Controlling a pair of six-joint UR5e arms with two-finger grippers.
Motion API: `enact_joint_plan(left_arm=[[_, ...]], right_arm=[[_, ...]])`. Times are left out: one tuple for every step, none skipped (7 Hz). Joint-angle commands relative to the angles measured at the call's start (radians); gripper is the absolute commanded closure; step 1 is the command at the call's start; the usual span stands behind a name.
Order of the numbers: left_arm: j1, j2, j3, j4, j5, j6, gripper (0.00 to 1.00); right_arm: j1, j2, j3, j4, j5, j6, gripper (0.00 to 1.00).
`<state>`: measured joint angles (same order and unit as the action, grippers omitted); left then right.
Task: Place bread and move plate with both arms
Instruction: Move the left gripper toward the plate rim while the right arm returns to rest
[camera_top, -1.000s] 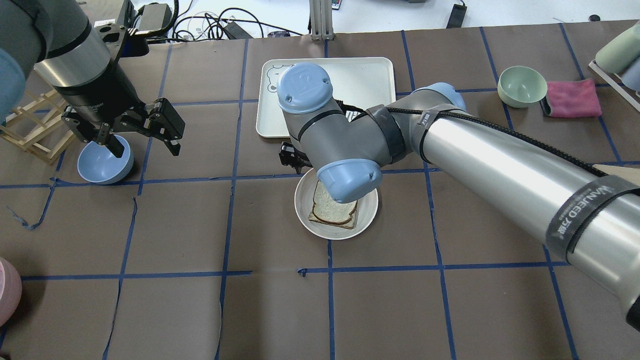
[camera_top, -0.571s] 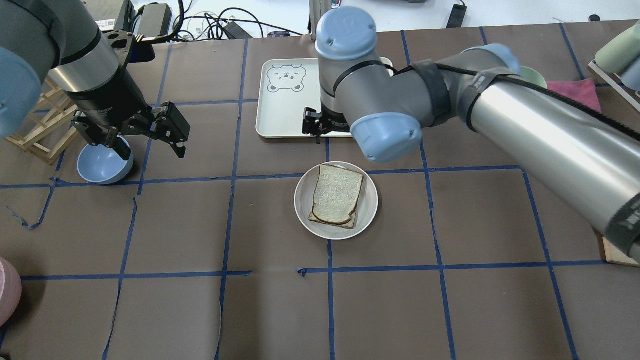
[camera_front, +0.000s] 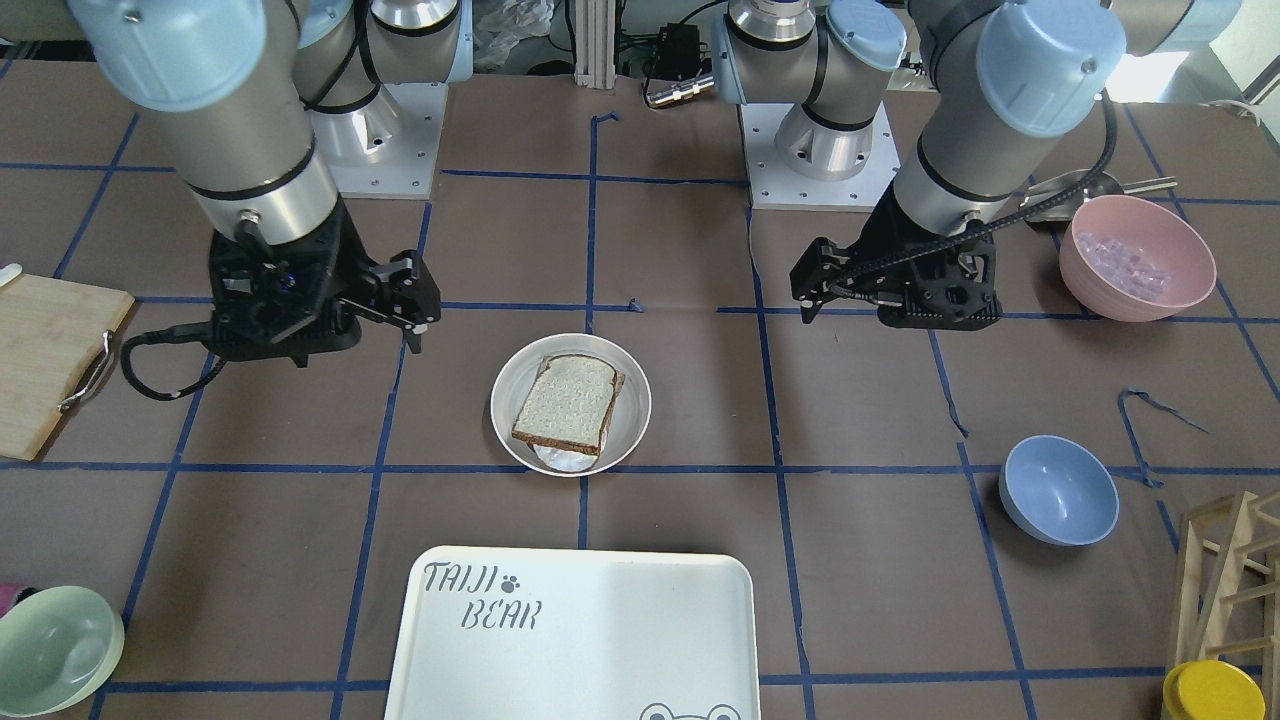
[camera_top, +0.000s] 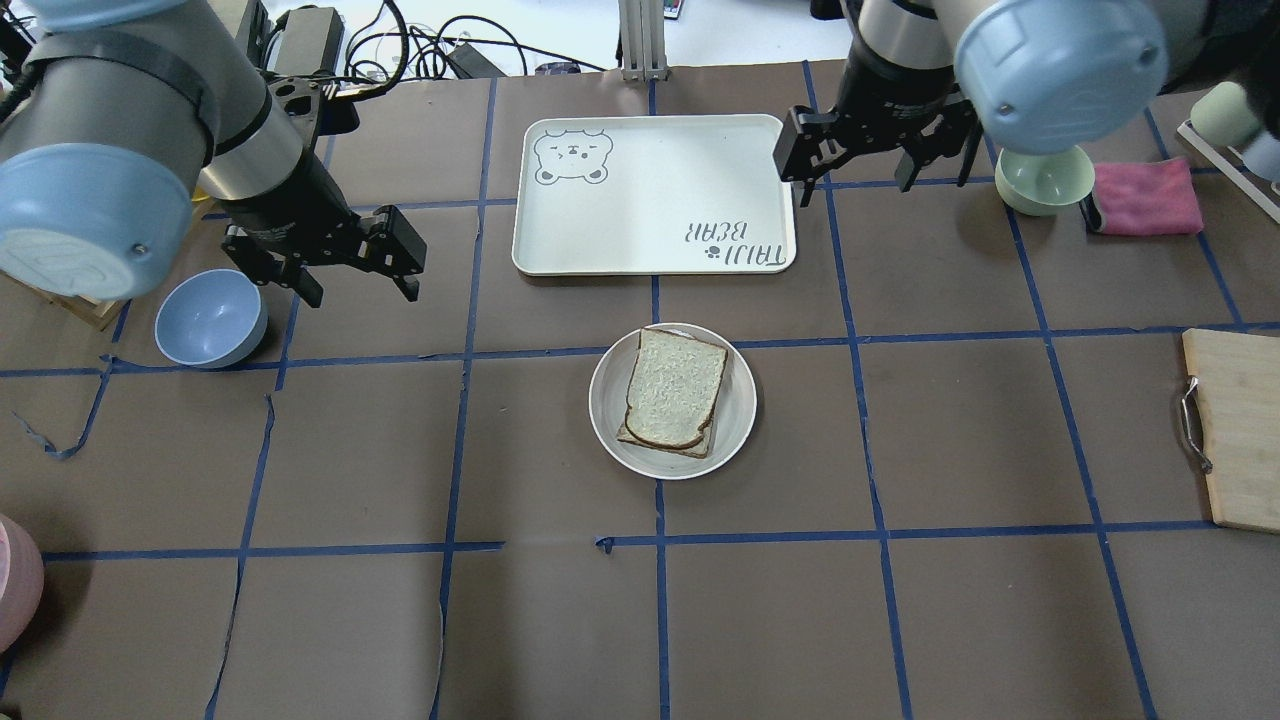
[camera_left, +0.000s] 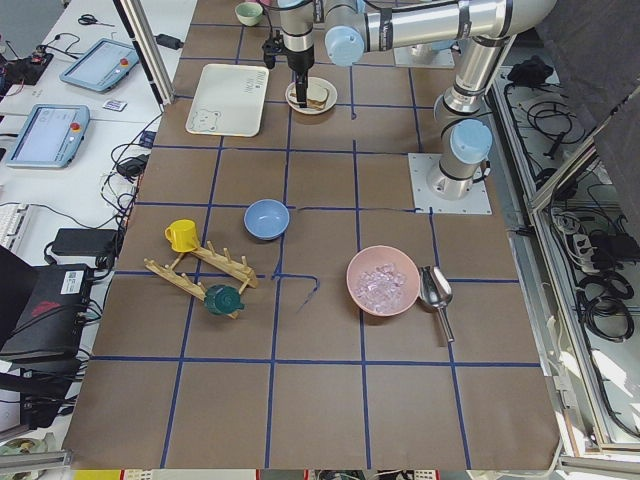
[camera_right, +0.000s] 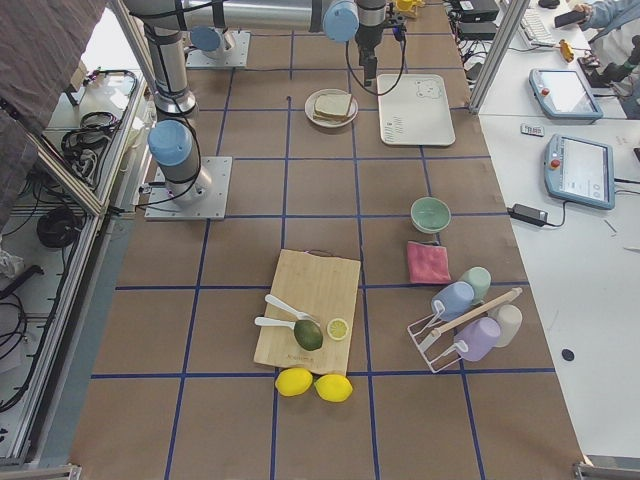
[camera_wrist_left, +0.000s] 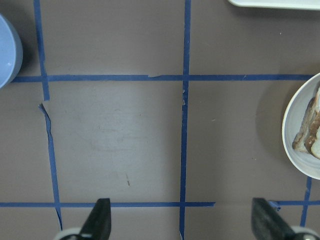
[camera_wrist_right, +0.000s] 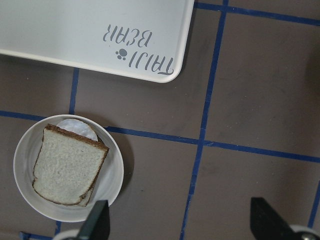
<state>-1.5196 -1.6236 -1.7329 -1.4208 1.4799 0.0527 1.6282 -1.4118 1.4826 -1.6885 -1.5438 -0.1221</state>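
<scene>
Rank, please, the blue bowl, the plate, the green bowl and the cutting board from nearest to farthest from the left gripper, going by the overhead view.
Measured from the left gripper:
1. blue bowl, just to its left.
2. plate, at the table's middle.
3. green bowl, far side, towards the right.
4. cutting board, at the right edge.

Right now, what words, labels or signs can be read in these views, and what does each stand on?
"TAIJI BEAR", with a paw print: on the white tray; a bear face is drawn at its opposite corner.
Screens of the tablets beside the table: too small to read.
</scene>
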Motion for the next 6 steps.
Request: enact_joint_plan(left_arm=[[-0.005, -0.047, -0.075, 0.095, -0.113, -0.008, 0.00], [-0.011, -0.064, -0.106, 0.124, -0.125, -0.039, 0.00], [-0.045, -0.067, -0.112, 0.134, -0.116, -0.113, 0.00], [-0.095, -0.091, -0.116, 0.172, -0.113, -0.173, 0.00], [-0.118, -0.117, -0.122, 0.247, -0.125, -0.169, 0.00], [-0.117, -0.152, -0.120, 0.256, -0.125, -0.151, 0.00]], right_arm=[[-0.064, -0.059, -0.004, 0.016, 0.005, -0.108, 0.00], [-0.056, -0.087, -0.010, 0.021, -0.010, -0.070, 0.00], [-0.054, -0.091, -0.008, 0.026, -0.010, -0.018, 0.00], [-0.053, -0.085, -0.013, 0.029, -0.004, -0.005, 0.00], [-0.042, -0.085, -0.016, 0.068, -0.016, 0.036, 0.00], [-0.006, -0.088, -0.025, 0.072, -0.018, 0.082, 0.00]])
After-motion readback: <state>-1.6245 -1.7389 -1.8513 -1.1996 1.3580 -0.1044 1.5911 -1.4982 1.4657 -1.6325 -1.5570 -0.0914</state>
